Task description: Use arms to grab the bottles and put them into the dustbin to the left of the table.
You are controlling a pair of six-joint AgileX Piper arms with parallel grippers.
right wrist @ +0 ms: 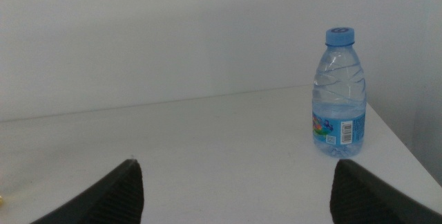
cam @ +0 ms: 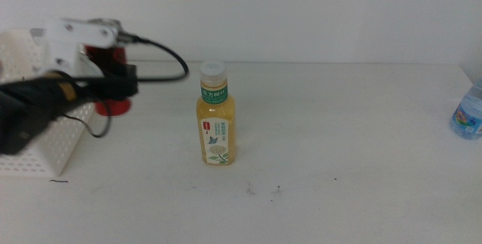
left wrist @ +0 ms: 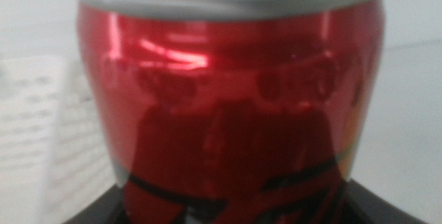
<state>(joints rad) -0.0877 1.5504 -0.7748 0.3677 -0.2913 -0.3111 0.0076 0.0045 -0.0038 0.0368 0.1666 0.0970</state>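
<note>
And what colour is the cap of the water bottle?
Blue; the water bottle's cap shows best in the right wrist view.

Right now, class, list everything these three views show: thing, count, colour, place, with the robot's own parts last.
Slim red soda can: one, red with silver rim, held up just right of the basket at the table's left edge.
Yellow tea bottle: one, white cap, green label, upright mid-table.
Small clear water bottle: one, blue cap, upright at the table's right edge.
White perforated plastic basket: one, left.
White tabletop: one, few dark specks.
Left gripper: black, shut on the can.
Right gripper: dark jaws open, facing the water bottle.
</note>
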